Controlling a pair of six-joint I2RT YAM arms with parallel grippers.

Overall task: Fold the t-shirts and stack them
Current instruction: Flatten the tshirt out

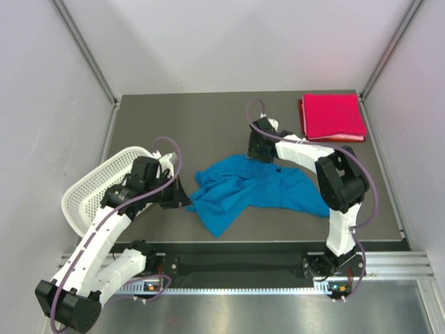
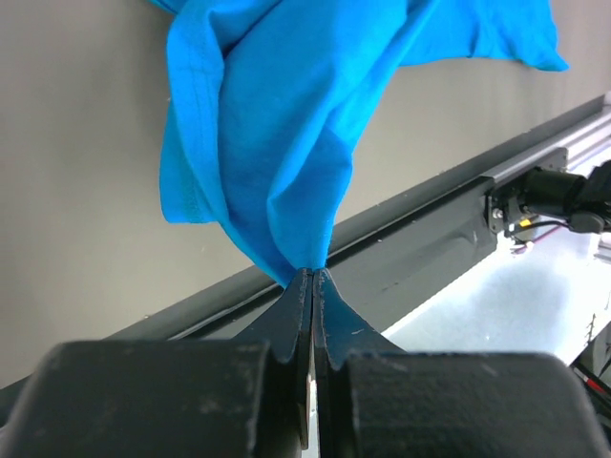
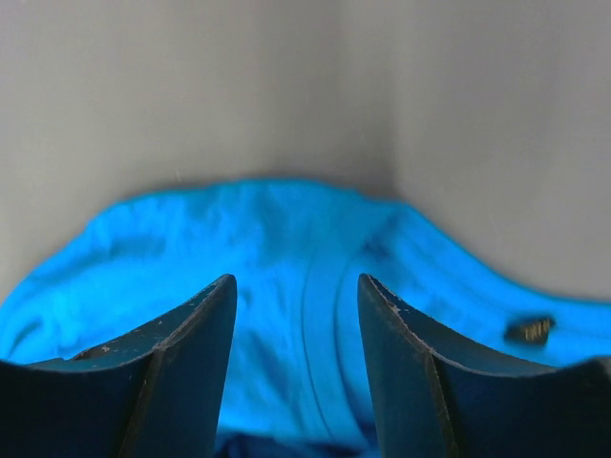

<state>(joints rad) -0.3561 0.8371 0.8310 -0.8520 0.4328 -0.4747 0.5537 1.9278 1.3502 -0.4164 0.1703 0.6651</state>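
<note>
Blue shirt [image 1: 259, 189] lies stretched left to right. Left gripper [image 2: 313, 277] pinches its left end; right gripper [image 3: 296, 291], jaws apart, hovers over its far edge, perhaps touching it.

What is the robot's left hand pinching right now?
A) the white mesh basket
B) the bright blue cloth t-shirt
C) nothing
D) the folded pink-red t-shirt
B: the left wrist view shows the left hand shut on a bunched fold of the bright blue cloth t-shirt.

Left gripper [image 2: 313, 279] pinches blue t-shirt [image 2: 277, 124] edge above table [image 2: 76, 191]
</note>
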